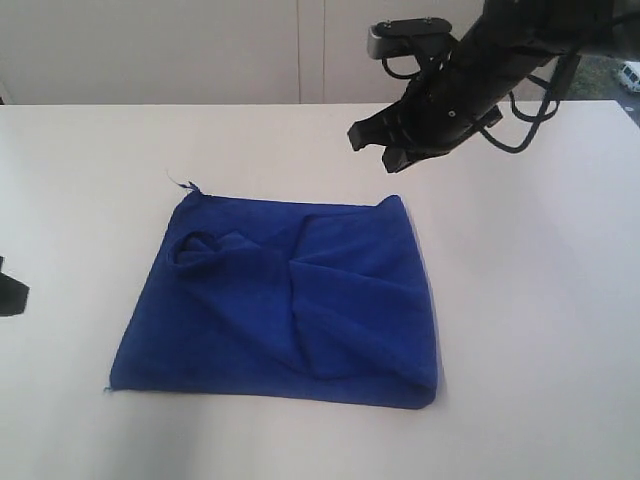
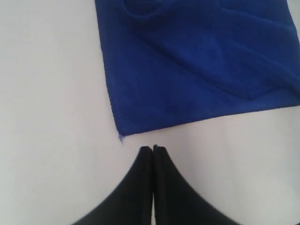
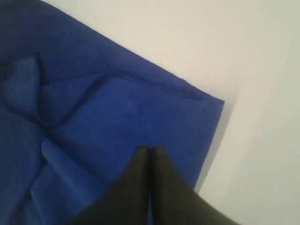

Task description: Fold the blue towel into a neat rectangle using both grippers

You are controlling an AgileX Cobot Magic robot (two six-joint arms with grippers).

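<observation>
The blue towel (image 1: pixel 285 300) lies on the white table (image 1: pixel 540 300), folded over into a rough, rumpled rectangle with creases and a puckered lump near its far left. My right gripper (image 1: pixel 392 152) hangs shut in the air above the towel's far right corner, holding nothing. In the right wrist view its tips (image 3: pixel 150 149) are pressed together over the towel (image 3: pixel 117 122). My left gripper (image 2: pixel 153 148) is shut and empty, just off the towel's (image 2: pixel 197 65) near left corner; in the exterior view only a black part of it (image 1: pixel 10 290) shows at the left edge.
A pale wall with panel seams (image 1: pixel 310 50) stands behind the table. A loose thread (image 1: pixel 185 183) sticks out at the towel's far left corner. Bare table surrounds the towel on all sides.
</observation>
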